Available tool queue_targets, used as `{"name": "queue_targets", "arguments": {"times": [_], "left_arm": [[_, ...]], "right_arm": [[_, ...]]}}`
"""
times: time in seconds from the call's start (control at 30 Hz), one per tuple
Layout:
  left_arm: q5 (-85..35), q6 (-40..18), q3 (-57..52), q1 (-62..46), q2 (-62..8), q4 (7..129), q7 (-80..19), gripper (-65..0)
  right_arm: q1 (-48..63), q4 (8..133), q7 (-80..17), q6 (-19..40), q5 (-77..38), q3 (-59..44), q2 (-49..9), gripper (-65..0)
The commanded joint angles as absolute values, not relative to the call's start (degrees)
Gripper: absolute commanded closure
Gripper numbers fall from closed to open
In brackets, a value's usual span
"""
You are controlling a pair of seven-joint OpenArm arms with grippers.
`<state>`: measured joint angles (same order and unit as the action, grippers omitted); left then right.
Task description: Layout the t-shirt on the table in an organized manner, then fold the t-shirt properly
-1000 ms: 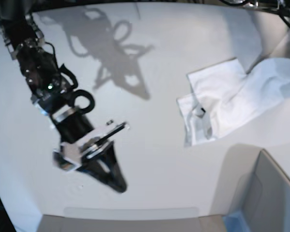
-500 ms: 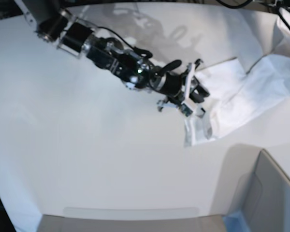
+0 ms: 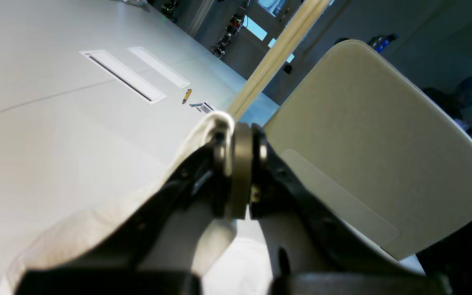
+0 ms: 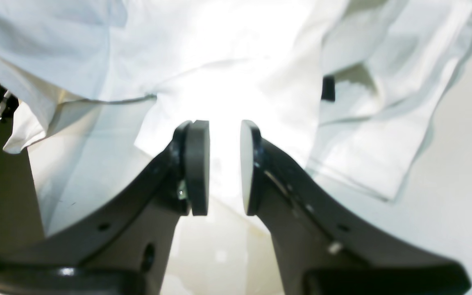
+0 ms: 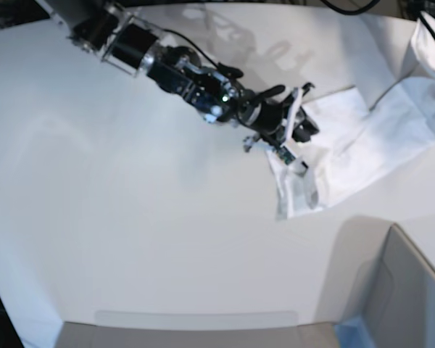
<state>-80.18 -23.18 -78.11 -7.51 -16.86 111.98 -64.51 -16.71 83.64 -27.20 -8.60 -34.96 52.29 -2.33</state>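
The white t-shirt (image 5: 362, 145) lies crumpled at the right of the table (image 5: 130, 232), and its far end rises toward the top right corner. Its small black tag (image 4: 328, 88) shows in the right wrist view. My right gripper (image 5: 296, 136) hovers over the shirt's left edge. It is open (image 4: 223, 168), with only cloth (image 4: 228, 82) beneath the gap between the pads. My left gripper (image 3: 236, 139) is shut on a bunched fold of the t-shirt (image 3: 215, 121), held up off the table (image 3: 55, 123). That gripper is outside the base view.
A grey box (image 5: 402, 290) with a blue corner (image 5: 351, 330) stands at the front right. A beige panel (image 3: 363, 143) stands close to the left gripper. Two slot covers (image 3: 125, 76) and a pen (image 3: 187, 95) lie farther off on the table.
The right arm swung from the table's front left across to the shirt's left edge, and its jaws opened. The left gripper stays clamped on the cloth.
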Motion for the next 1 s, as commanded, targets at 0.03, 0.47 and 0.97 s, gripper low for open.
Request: {"name": "queue_targets", "arguments": {"times": [0.03, 0.47, 0.97], "left_arm": [[-81.7, -23.4, -77.8, -7.4, -18.2, 112.8, -63.3, 0.0], [-81.8, -23.4, -75.6, -7.4, -18.1, 112.8, -65.7, 0.0], [-81.8, -23.4, -72.8, -7.4, -17.5, 112.8, -65.7, 0.0]], "right_arm": [[-17.0, 85.9, -25.9, -8.1, -35.2, 52.2, -1.9, -13.7], [-9.4, 92.9, -25.8, -8.2, -32.3, 43.7, -4.2, -13.7], [-9.8, 77.6, -25.9, -8.2, -24.9, 39.2, 4.7, -13.7]]}}
